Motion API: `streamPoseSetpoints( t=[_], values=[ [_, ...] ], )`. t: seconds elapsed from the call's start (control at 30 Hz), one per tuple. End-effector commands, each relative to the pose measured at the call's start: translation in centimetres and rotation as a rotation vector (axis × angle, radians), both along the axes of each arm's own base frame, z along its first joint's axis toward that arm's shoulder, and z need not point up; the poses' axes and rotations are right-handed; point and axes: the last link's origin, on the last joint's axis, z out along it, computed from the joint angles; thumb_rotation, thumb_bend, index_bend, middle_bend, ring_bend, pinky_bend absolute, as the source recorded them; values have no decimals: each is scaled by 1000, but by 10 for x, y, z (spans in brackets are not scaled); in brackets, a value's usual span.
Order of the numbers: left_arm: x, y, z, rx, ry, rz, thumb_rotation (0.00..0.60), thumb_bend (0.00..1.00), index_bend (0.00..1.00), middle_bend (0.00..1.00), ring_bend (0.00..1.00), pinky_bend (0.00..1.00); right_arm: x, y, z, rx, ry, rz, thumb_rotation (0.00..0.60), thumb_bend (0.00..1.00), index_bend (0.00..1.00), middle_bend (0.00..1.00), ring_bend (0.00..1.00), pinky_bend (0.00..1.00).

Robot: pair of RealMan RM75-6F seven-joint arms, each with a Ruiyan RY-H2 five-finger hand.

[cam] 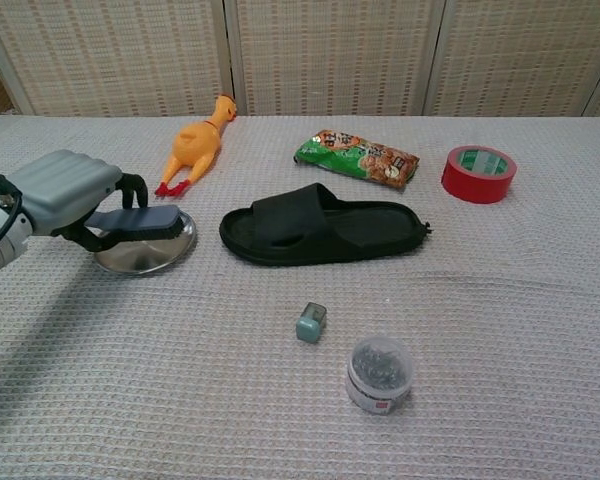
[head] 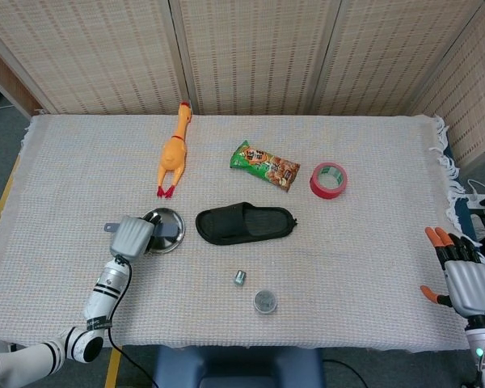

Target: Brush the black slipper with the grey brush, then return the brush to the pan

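A left robot hand (cam: 65, 190) grips the grey brush (cam: 140, 219) around its middle, holding it just above the round metal pan (cam: 145, 252) at the left of the cloth-covered desk (cam: 500, 330). The brush head points right, toward the black slipper (cam: 320, 227), which lies sole-down near the middle of the desk, just right of the pan and apart from it. The right robot hand (head: 467, 283) hangs open off the near right edge, fingers spread, holding nothing.

Brushing has not begun, by the look of it. The risk ahead lies in the carry: the brush appears held near its middle, but a shallow hold could let it twist or drop once the bristles drag on the slipper. The slipper is unrestrained on the woven cloth, and a firm stroke could push it right or bunch the fabric. A low sweep could also clip the pan rim and shift it.

A rubber chicken (cam: 193, 145), snack packet (cam: 357, 157), red tape roll (cam: 478, 172), small sharpener (cam: 311, 322) and a clear tub (cam: 380, 373) lie elsewhere on the desk.
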Motion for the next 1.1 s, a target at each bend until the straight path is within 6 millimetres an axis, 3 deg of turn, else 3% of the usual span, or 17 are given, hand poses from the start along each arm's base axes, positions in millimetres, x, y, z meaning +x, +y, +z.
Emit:
streamPoseSetpoints(
  t=[0.03, 0.23, 0.37, 0.5, 0.77, 1.1],
  values=[
    [16, 2, 4, 11, -2, -22, 600, 475, 685, 799, 670, 987, 1, -25, -15, 52, -3, 86, 600, 130, 0, 0, 0, 0],
    [47, 2, 6, 21, -23, -51, 600, 473, 684, 799, 670, 986, 23, -82, -44, 180, -13, 229, 600, 304, 0, 0, 0, 0],
    [61, 5, 7, 24, -19, -45, 600, 470, 683, 798, 670, 981, 46, -120, -75, 283, -2, 319, 600, 409, 0, 0, 0, 0],
    [72, 7, 10, 33, -14, -40, 600, 469, 683, 796, 669, 981, 64, -143, -109, 355, 17, 367, 600, 506, 0, 0, 0, 0],
    [90, 9, 15, 42, -23, -37, 600, 469, 677, 788, 666, 975, 91, -160, -156, 409, 35, 428, 600, 576, 0, 0, 0, 0],
    [104, 14, 1, 9, -34, -21, 600, 469, 671, 785, 664, 973, 98, -169, -197, 476, 172, 465, 600, 626, 10, 0, 0, 0]
  ],
)
